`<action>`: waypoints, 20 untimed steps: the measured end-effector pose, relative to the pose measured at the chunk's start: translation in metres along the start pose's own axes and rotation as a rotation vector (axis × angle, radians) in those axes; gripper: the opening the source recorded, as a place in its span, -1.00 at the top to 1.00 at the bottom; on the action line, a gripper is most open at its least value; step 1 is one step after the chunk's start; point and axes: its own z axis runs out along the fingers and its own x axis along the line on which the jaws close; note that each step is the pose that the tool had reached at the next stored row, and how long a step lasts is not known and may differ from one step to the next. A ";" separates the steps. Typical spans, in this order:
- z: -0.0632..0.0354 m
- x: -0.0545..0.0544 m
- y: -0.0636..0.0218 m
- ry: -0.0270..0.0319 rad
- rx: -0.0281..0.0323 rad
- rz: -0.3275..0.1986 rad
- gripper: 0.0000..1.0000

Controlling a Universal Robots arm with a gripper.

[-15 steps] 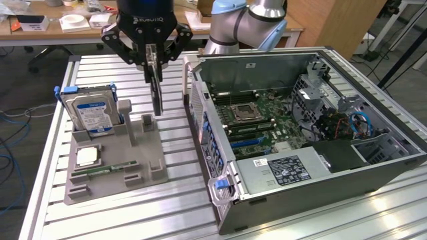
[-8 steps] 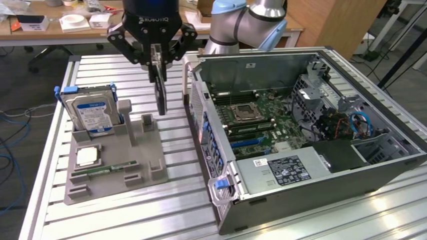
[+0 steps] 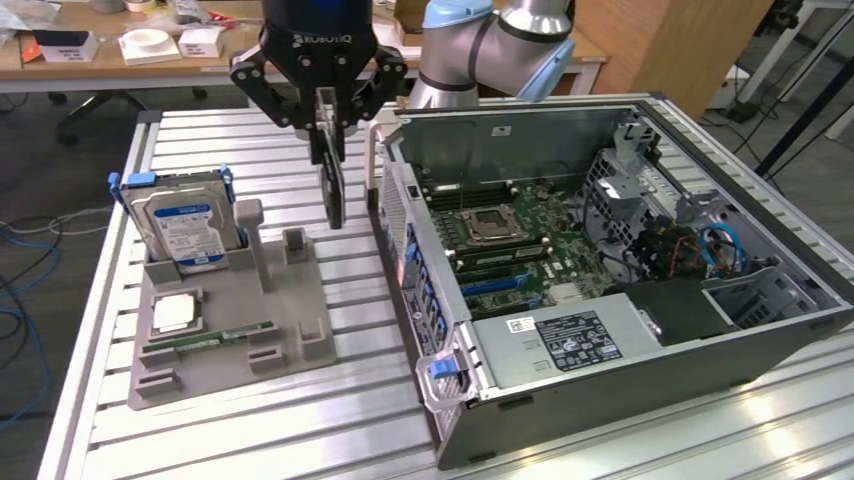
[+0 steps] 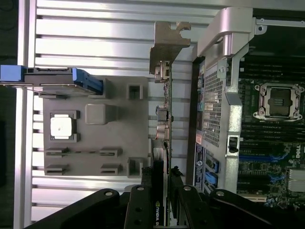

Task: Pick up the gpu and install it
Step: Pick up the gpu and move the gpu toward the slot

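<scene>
Gpu (image 3: 332,195) held edge-on in part-closed gripper (image 3: 328,140), upper centre of exterior view, just beside case (image 3: 395,215) wall. Bracket (image 4: 167,40) could be snagged there; card may be twisted.

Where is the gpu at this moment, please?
In the exterior view, the gpu hangs edge-on, gripped in the fingers, between the grey parts holder on the view's left and the open computer case.
</scene>
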 end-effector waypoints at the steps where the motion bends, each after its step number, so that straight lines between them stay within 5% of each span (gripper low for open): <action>1: 0.0000 -0.001 0.0000 0.0000 0.0001 0.000 0.48; 20: -0.0050 -0.004 0.0001 0.0001 0.0001 0.000 0.48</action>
